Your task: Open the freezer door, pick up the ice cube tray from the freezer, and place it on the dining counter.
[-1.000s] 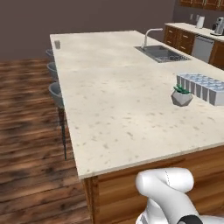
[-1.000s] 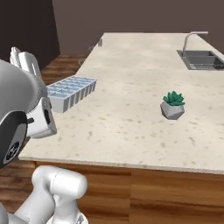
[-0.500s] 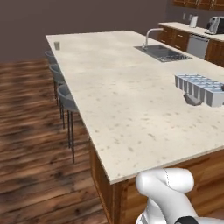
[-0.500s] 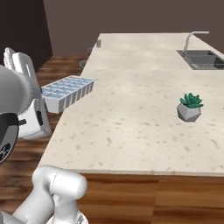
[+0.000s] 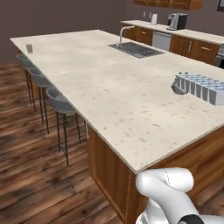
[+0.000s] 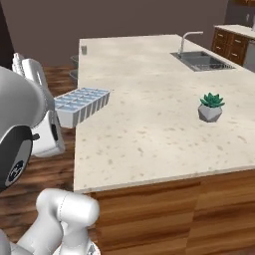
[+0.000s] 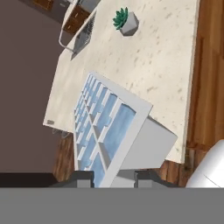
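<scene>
The gripper [image 7: 113, 178] grasps one end of the ice cube tray [image 6: 81, 105], holding it level in the air just beside the near-left corner of the dining counter [image 6: 149, 124], its far end reaching over the stone edge. The step in hand looks like the carry-in before set-down. To do it well, the tray should likely be kept flat, brought well inside the edge over bare stone, and lowered until its base rests fully on the top before the gripper lets go; a release at the corner could tip it to the wooden floor [image 5: 30, 175]. The space between the edge and the potted succulent [image 6: 211, 107] offers ample room. Counted: one tray with two rows of cells, one potted succulent, one inset sink [image 5: 136, 49] with one faucet [image 5: 124, 31], one small cup [image 5: 29, 48] at the counter's far corner, and three grey stools [image 5: 61, 111] along its side.
</scene>
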